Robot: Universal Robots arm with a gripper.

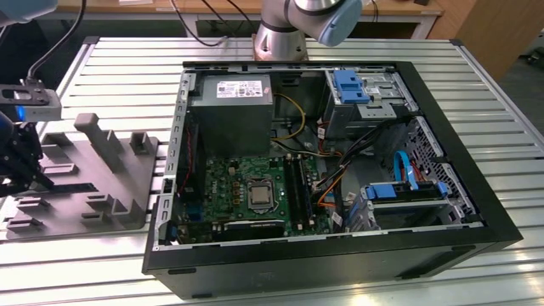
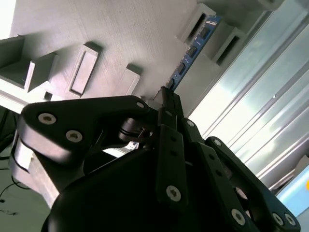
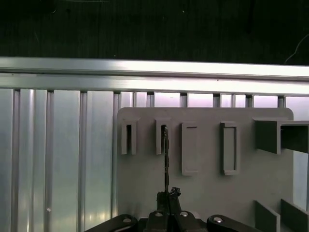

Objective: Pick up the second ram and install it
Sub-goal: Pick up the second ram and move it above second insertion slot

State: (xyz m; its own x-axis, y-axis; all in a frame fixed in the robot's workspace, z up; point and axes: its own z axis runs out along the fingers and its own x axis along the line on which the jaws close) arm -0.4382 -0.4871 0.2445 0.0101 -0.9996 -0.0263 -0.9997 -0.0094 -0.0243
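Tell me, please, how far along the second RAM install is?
Done: a dark stick seems seated beside the CPU socket. In hand: the gripper appears closed on one end of the second ram, which is just above the gray holder. Left: carrying it to the case and installing it.

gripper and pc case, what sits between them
In the exterior view, the grey holder with its upright posts lies between the gripper and the case; second wrist view: gripper shut on ram.

Ribbed metal table (image 1: 476, 70) (shiny slats), wooden desk (image 1: 102, 9) behind.
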